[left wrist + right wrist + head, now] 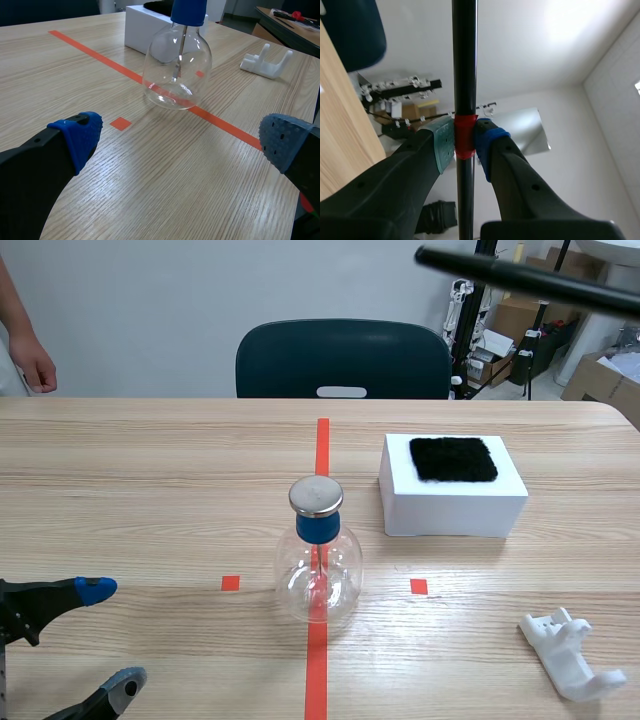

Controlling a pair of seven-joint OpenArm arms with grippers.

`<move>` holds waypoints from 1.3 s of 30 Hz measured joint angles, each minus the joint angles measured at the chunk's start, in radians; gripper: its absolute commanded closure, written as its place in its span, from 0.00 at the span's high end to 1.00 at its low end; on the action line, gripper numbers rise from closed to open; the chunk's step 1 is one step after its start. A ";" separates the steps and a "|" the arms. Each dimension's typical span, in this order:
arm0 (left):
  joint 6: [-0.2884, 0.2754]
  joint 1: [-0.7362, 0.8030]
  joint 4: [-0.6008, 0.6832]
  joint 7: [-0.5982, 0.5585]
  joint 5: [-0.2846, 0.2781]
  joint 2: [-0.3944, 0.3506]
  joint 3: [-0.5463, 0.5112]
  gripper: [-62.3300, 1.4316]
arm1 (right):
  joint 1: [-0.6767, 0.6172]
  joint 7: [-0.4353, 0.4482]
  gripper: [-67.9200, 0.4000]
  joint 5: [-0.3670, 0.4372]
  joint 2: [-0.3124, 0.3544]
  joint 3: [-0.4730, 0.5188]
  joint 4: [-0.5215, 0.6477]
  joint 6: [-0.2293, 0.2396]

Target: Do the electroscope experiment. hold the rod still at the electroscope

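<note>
The long black rod with a red tape band is clamped at that band between the pads of the right gripper. It hangs high above and to the right of the clear glass flask electroscope with its blue collar and round metal cap. Rod and cap are well apart. The rod's long axis is near level, its free end turned toward the electroscope. The left gripper sits low to the electroscope's near left, fingers spread wide on nothing. Only the right arm carries the rod, so I judge it must bring the free end down beside the cap.
</note>
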 measured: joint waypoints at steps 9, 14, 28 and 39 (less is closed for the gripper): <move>0.000 0.000 0.000 0.000 0.000 0.000 0.000 1.00 | 0.114 -0.089 0.01 0.084 0.170 0.018 -0.175 0.003; 0.000 0.000 0.000 0.000 0.000 0.000 0.000 1.00 | 0.180 -0.135 0.01 0.064 0.234 0.008 -0.210 0.003; 0.000 0.000 0.000 0.000 0.000 0.000 0.000 1.00 | 0.426 -0.345 0.01 -0.330 0.296 -0.351 -0.201 0.004; 0.000 0.000 0.000 0.000 0.000 0.000 0.000 1.00 | 0.595 -0.509 0.01 -0.562 0.296 -0.569 -0.201 0.093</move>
